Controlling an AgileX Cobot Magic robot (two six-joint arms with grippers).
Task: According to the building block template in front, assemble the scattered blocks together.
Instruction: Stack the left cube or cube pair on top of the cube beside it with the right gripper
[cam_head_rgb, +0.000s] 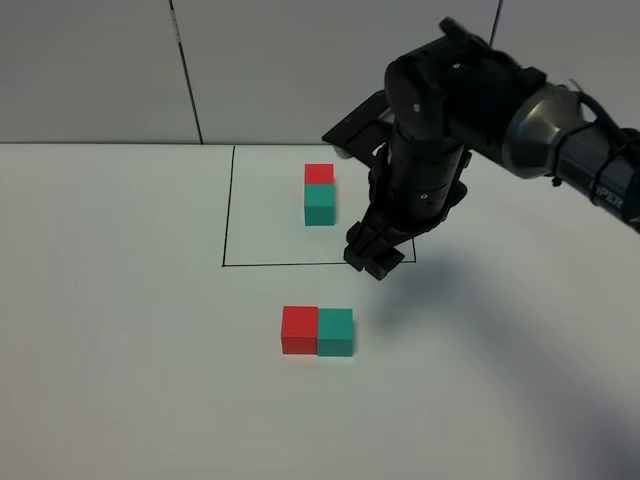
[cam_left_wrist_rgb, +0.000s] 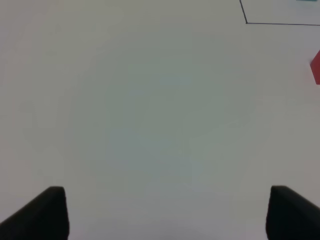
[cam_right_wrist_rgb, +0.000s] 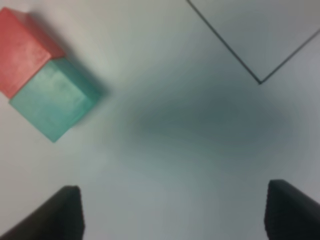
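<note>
Left tool (cam_left_wrist_rgb: 167, 195) spread wide, seen only from wrist view.

red cube (cam_left_wrist_rgb: 316, 67): cut by edge | frame (cam_head_rgb: 228, 200) corner: behind arm (cam_head_rgb: 425, 180)

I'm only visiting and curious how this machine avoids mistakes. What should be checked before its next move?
1. The loose red cube and loose teal cube touch side by side: ok.
2. The template pair stands inside the drawn rectangle: ok.
3. The loose cubes run the same way as the template pair: not ok, they lie crosswise to it.
4. The right gripper has its fingers apart and empty: ok.
5. The left gripper has its fingers apart and empty: ok.
</note>
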